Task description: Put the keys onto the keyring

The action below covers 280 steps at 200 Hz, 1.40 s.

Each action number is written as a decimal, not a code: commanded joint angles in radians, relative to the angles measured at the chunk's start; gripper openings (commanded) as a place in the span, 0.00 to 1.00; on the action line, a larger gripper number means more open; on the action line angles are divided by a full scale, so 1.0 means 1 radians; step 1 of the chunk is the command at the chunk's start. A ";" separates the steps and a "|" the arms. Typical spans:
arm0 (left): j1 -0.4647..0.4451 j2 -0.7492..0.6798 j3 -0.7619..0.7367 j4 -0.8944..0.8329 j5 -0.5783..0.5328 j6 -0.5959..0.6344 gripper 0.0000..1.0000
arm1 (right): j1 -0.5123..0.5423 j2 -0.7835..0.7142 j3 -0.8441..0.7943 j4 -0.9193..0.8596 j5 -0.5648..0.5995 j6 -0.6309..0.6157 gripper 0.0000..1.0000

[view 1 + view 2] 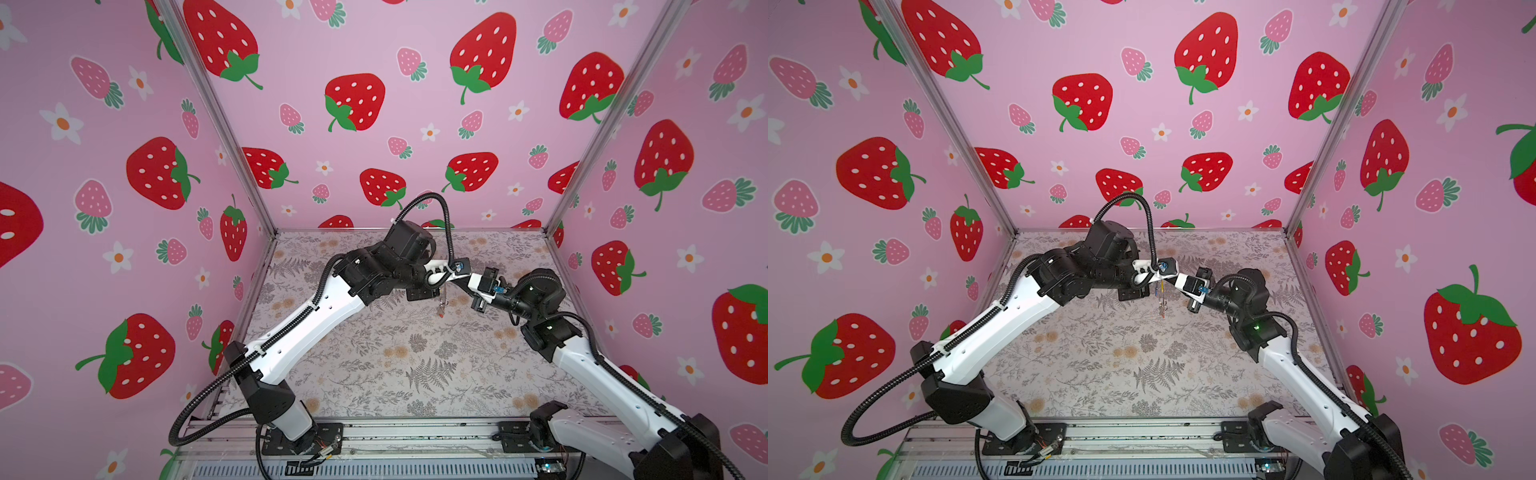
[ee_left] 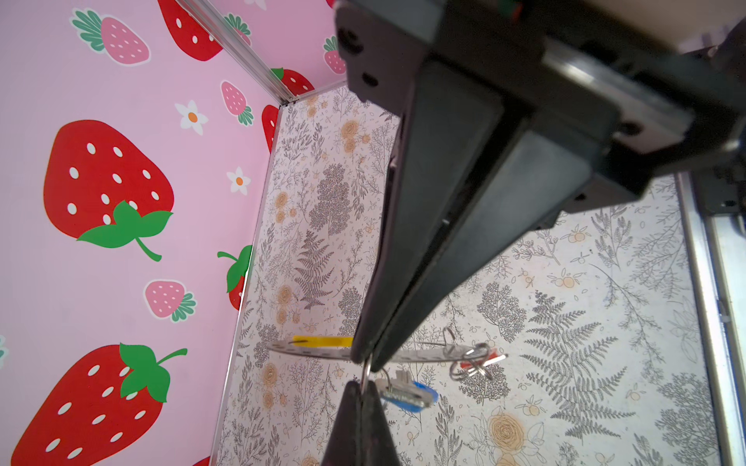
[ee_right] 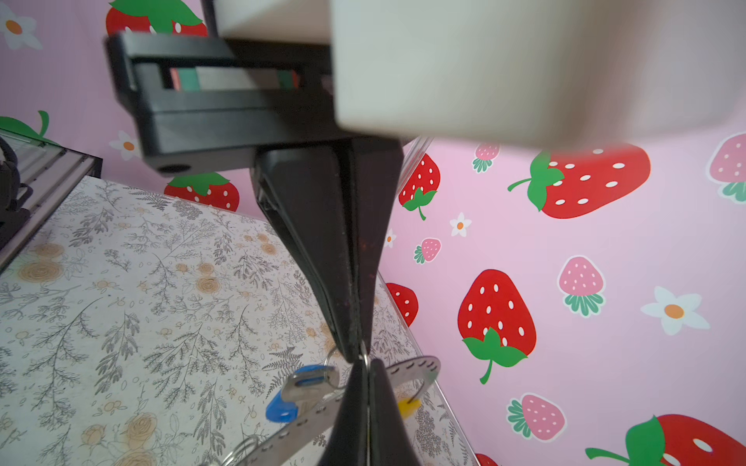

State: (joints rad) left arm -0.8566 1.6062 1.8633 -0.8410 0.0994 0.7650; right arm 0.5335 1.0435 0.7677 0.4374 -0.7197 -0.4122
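— Left wrist view first: what is the left pincer (image 2: 365, 359) doing?
— It is clenching on a thin wire loop, close by the keyring's grey band. The hoop is showing nearly edge-on here.
— And the right pincer (image 3: 359, 350)?
— Its jaws are pressing together, tip to tip with the left one, and pinching the same thin wire loop (image 2: 365, 373) that is running between the two. I cannot tell what that loop belongs to.
— What is hanging near them?
— The blue key (image 2: 407, 394) is hanging just beside the right pincer's tips, close under the keyring. The red key (image 2: 482, 360) is dangling further along, its small rings overlapping the hoop's end; I cannot tell whether it is threaded on.
— What is getting in the way?
— In both wrist views each pincer is covering the middle of the band. In both top views the white camera mount (image 1: 442, 268) and the black cable hose (image 1: 448, 224) are hiding the fingertips, so only the red key is showing plainly, hanging below them over the flower-printed table (image 1: 374, 374).
— And further out?
— Strawberry-print walls (image 1: 374, 62) and a metal corner post (image 2: 250, 60) are closing the table in.
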 commanded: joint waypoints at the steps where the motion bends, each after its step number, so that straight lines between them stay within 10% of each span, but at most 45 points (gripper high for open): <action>1: -0.006 -0.030 0.004 0.044 0.032 0.009 0.00 | -0.003 0.002 -0.002 0.053 -0.009 0.015 0.00; 59: 0.031 -0.102 -0.129 0.158 0.059 -0.069 0.41 | -0.004 -0.005 -0.024 0.159 0.003 0.090 0.00; 280: 0.090 -0.142 -0.326 0.420 0.243 -0.388 0.25 | -0.004 0.004 -0.032 0.304 0.055 0.216 0.00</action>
State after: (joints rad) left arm -0.7658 1.4471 1.5043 -0.4362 0.3260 0.3878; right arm 0.5335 1.0538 0.7448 0.6800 -0.6685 -0.2134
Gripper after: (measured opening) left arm 0.260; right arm 0.039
